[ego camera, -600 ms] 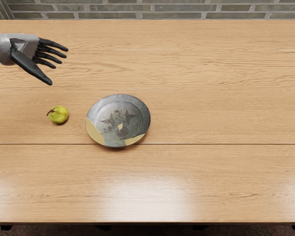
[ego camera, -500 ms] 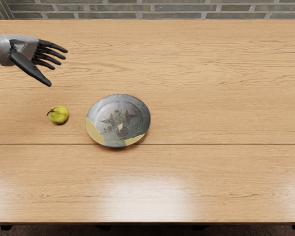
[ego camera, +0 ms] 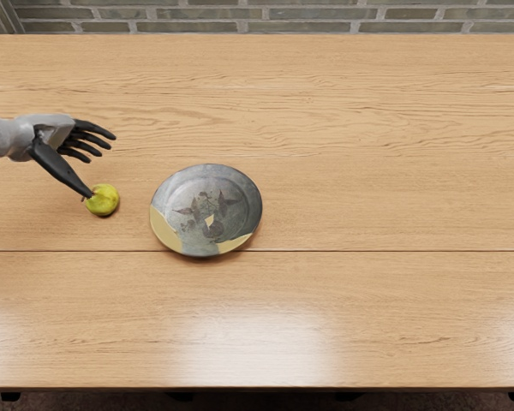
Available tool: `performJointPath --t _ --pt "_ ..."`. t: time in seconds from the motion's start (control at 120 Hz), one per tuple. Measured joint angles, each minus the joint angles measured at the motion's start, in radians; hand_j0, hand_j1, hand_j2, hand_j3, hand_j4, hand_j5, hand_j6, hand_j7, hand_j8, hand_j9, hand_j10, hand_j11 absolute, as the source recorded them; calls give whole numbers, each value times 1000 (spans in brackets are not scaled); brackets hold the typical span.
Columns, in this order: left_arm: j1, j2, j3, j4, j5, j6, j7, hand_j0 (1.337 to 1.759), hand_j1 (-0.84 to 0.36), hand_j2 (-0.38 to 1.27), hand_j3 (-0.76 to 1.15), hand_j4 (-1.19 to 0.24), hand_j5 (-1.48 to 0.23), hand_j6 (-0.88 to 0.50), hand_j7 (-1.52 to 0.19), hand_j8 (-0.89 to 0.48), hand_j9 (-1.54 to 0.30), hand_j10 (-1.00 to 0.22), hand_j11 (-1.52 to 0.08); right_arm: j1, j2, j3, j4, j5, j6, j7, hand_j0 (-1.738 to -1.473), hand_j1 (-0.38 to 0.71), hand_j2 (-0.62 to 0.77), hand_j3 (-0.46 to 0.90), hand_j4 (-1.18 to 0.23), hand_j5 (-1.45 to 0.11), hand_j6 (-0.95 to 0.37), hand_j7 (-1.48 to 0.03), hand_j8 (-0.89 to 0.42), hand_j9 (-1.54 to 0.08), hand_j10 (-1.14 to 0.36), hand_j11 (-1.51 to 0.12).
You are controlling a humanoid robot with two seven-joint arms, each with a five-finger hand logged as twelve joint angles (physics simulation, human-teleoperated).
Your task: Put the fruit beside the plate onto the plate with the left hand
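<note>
Reaching: the left hand (ego camera: 58, 139) is hovering low beside the fruit, fingers (ego camera: 92, 135) spread and holding nothing, opened to take it in.
Thumb: the thumb (ego camera: 62, 169) is slanting down with its tip at the pear (ego camera: 104, 200); I cannot tell whether it is actually touching.
Pear: it is lying on the wooden table (ego camera: 368, 300) just left of the plate (ego camera: 166, 233), not yet on it.
Plate: it is sitting flat, waiting as the target.
Next, I'd judge: the fingers are needing to wrap the pear's far side before any lift.
</note>
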Motion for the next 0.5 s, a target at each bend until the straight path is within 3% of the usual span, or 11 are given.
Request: performJointPath --t 0.075,0.175,0.292,0.5 --pt "42 -6 2 -103 84 175 -1 1658 49 53 0 -254 -327 -255 -327 -255 -327 -254 -327 0 0 0 0 0 0 0 -1658 -307 -7 0 -35 -45 -35 -45 -35 -45 -35 -45" --pt "77 -16 3 -170 175 332 -11 1658 44 54 0 -259 -333 -260 -333 -259 -333 -258 -333 0 0 0 0 0 0 0 -1658 -307 -7 0 -35 -45 -35 -45 -35 -45 -35 -45" --pt "109 -26 4 -207 262 432 -25 1658 34 56 0 -268 -345 -269 -345 -269 -345 -268 -344 0 0 0 0 0 0 0 -1658 -307 -7 0 -35 -45 -35 -45 -35 -45 -35 -45" --pt "138 -40 29 -229 325 493 -38 1658 25 58 0 -276 -355 -277 -355 -277 -354 -276 -354 0 0 0 0 0 0 0 -1658 -307 -7 0 -35 -45 -35 -45 -35 -45 -35 -45"
